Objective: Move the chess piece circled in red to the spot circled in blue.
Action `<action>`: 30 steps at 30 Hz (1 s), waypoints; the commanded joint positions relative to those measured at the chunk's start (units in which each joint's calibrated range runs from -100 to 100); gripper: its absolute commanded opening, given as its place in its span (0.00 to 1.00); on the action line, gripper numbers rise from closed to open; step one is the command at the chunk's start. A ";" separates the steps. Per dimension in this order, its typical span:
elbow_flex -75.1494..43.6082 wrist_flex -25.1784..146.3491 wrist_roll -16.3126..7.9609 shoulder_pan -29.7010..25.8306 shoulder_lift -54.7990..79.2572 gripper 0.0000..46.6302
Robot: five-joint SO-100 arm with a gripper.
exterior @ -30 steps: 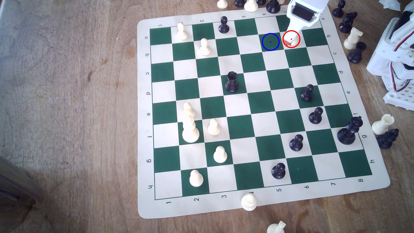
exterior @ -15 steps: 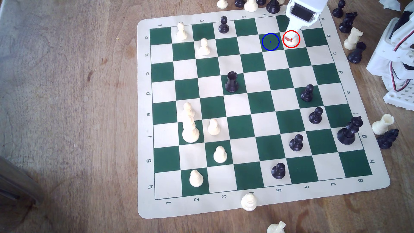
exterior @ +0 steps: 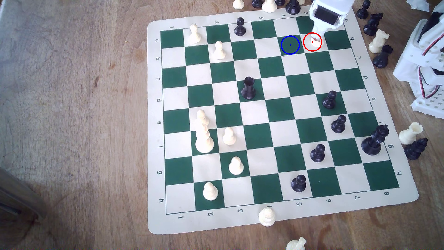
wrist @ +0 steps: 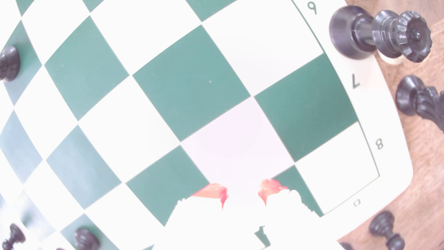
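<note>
Exterior view shows the white hand (exterior: 315,39) over the cream-white plastic rook (exterior: 313,42) on its red-ringed square, grip impossible to judge; a loose pinch could topple it short of the blue-ringed green square (exterior: 290,45).

The spot (exterior: 290,45) is a bare green square, touching the red-ringed cream square on the exterior view's left. The gripper (exterior: 315,39) stands over that cream square, where the chess piece (exterior: 315,42) sits, washed out and hard to tell. Squares around the spot are bare but for that one. Nearest other piece on the board: black pawn (exterior: 240,27), well apart to the exterior view's left. Black queen (exterior: 293,6) and a cream piece (exterior: 268,6) stand off the board's far edge, near. Black rook (exterior: 248,88) stands well apart, mid-board.
</note>
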 commanded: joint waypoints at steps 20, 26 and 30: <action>-19.48 3.54 -2.74 -6.25 5.56 0.01; -13.95 -3.75 -1.95 -5.94 10.32 0.01; -13.86 -3.83 -1.95 -5.55 11.00 0.01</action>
